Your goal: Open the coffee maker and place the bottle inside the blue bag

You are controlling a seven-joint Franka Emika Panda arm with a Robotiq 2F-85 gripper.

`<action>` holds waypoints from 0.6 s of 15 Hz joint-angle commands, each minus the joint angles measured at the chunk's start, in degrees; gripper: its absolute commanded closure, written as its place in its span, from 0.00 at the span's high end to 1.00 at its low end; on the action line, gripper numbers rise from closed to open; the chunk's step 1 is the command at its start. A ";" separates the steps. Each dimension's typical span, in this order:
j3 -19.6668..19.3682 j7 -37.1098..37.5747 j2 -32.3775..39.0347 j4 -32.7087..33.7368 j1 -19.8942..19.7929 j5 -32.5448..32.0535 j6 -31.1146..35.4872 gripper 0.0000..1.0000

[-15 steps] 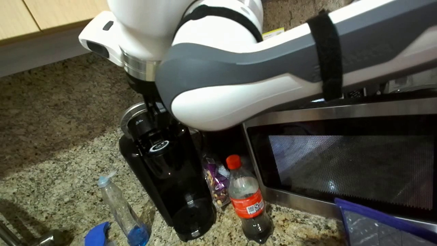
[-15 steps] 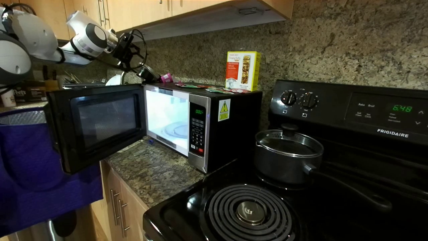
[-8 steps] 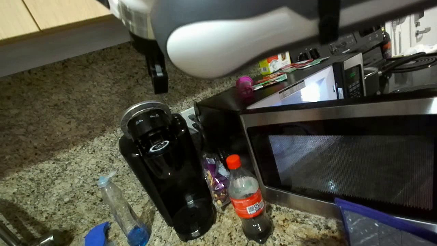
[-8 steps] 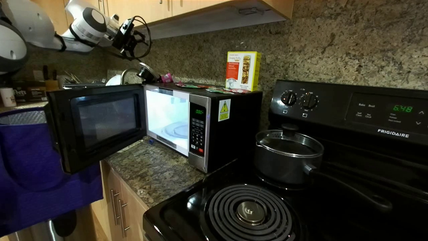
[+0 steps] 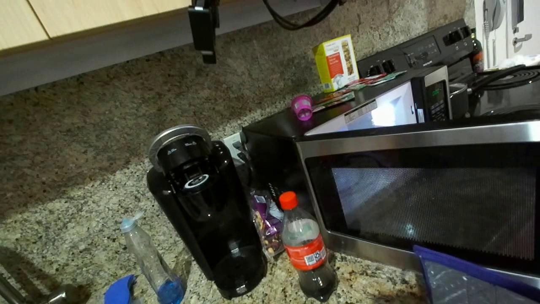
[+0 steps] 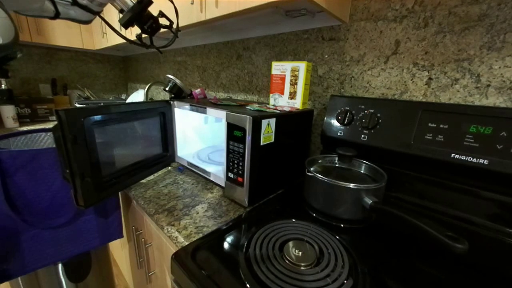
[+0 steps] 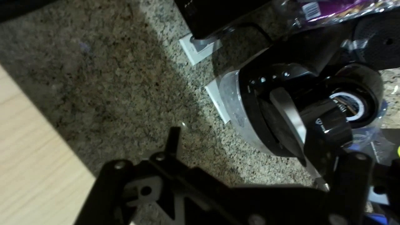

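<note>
The glossy black coffee maker (image 5: 211,219) stands on the counter beside the microwave. Its ringed lid (image 5: 179,137) is tilted up, with a dark gap beneath. The lid also shows in an exterior view (image 6: 176,87) and the wrist view (image 7: 275,122). The cola bottle (image 5: 310,253) with red cap stands upright just beside the coffee maker. The blue bag (image 6: 88,224) hangs below the open microwave door; its rim corner shows in an exterior view (image 5: 460,270). My gripper (image 7: 259,145) is open and empty, high above the coffee maker; a fingertip shows in an exterior view (image 5: 209,57).
The microwave (image 6: 276,160) has its door (image 6: 124,144) swung open. A snack bag (image 5: 268,228) lies between coffee maker and bottle. A clear bottle (image 5: 145,251) with blue liquid stands beside the coffee maker. A wooden cabinet (image 7: 31,162) is close to my gripper. A pink cup (image 5: 302,107) sits on the microwave.
My gripper has risen from the coffee maker's lid to the height of the cabinet's underside. The arm has mostly left an exterior view. The coffee maker and bottle have not moved.
</note>
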 commanded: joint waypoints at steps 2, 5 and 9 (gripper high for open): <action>3.59 3.84 -4.22 -2.30 1.54 1.87 -15.57 1.00; 8.10 5.01 -4.07 -1.96 0.93 6.28 -20.37 1.00; 9.09 4.27 -2.44 -0.55 1.14 6.76 -19.71 1.00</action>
